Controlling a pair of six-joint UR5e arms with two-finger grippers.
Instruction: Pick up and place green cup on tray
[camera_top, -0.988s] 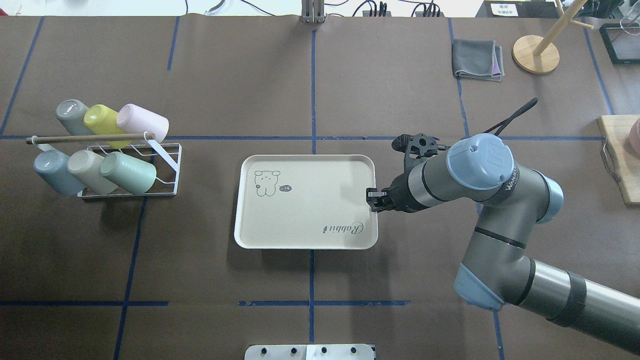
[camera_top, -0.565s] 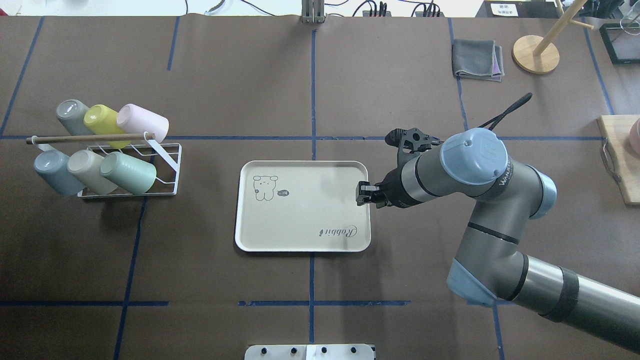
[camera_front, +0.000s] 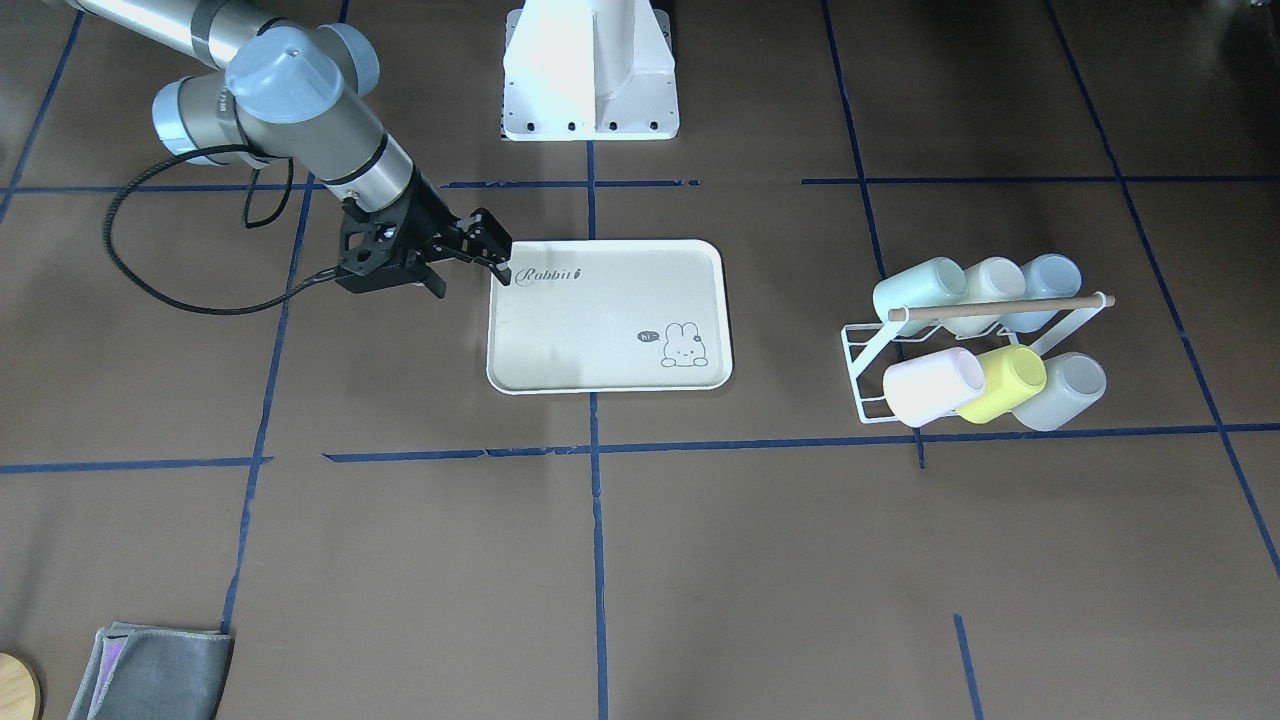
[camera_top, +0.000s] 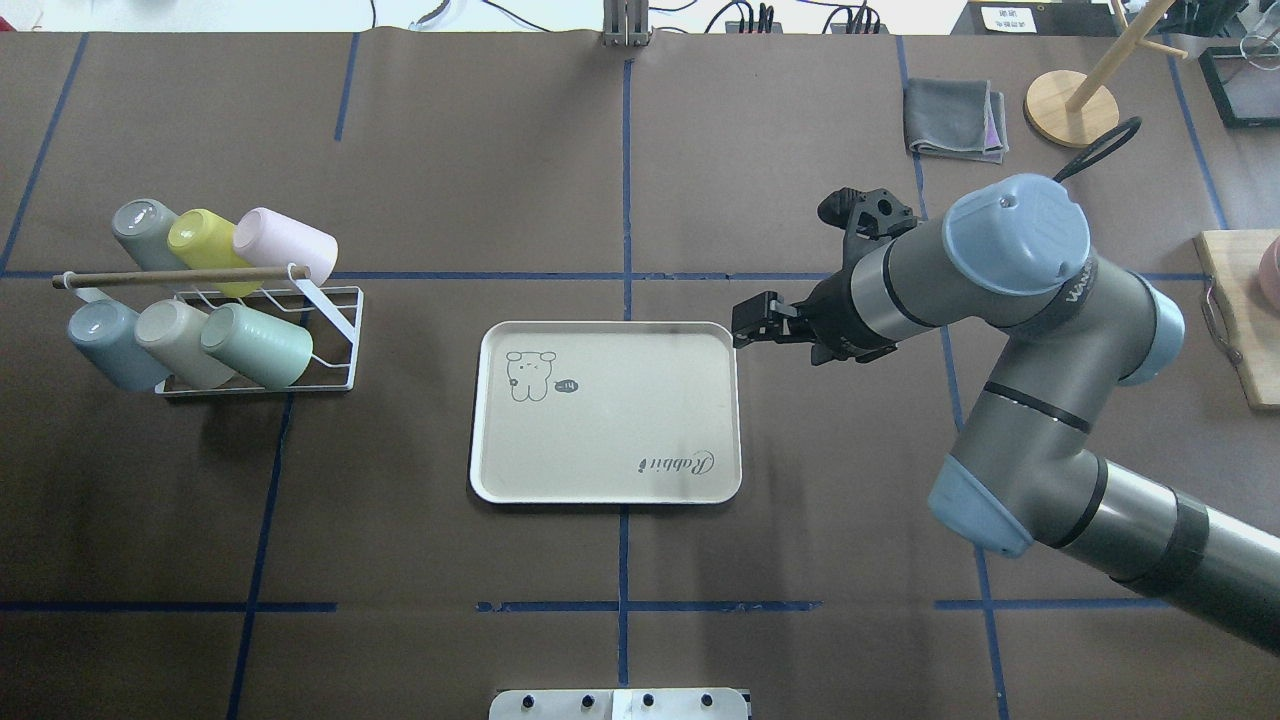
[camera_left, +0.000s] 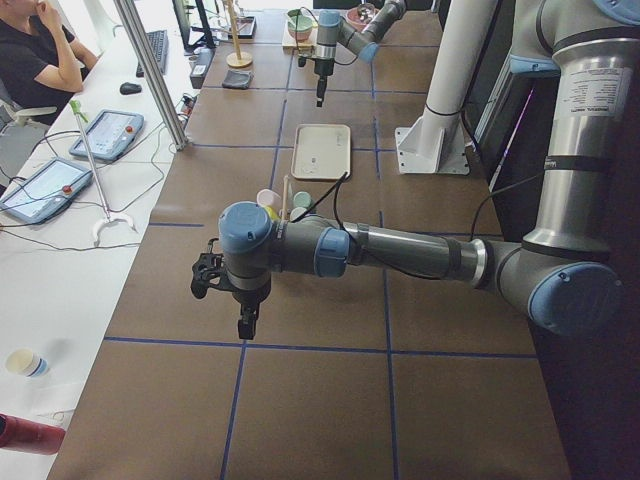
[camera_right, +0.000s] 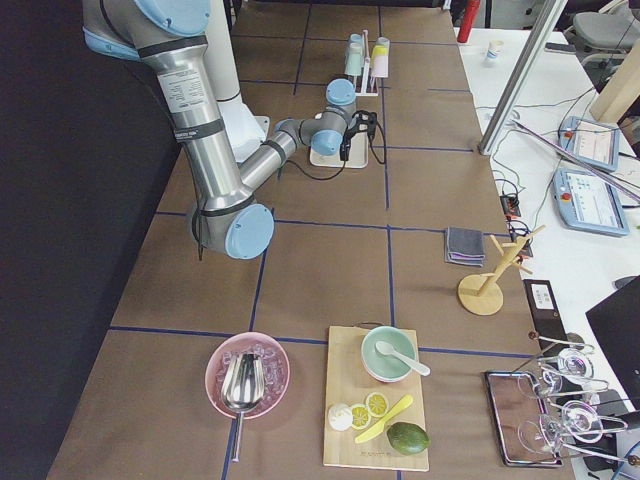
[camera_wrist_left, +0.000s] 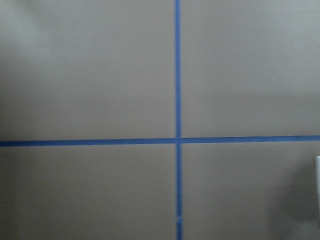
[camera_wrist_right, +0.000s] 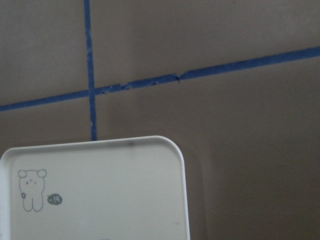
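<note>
Overhead exterior puts the right claw at the right rim of the tray, up by the far corner from this angle. From the front-facing camera the same claw sits over the corner with the Rabbit script instead. That mismatch says it hangs raised above the rim, forearm sloping down toward it, not resting on the tray. The right wrist camera looks down on the tray's far corner and the little bunny drawing, just below and ahead of the claw. Spread or pressed together? Cannot tell, because the fingers do not read clearly enough in either table view.

Now the green cup. It is well apart from the right claw, straight across the tray on the opposite side. It lies tipped on its side in the white wire rack, at the end of the near row closest to the claw. A yellow cup lies in the row behind it, farther still from the claw.

Over in the exterior left view, the left claw points straight down above brown table, beyond the rack from the right claw. Its wrist camera frames a blue tape cross directly beneath. Whether the claw is spread or closed, cannot tell.
</note>
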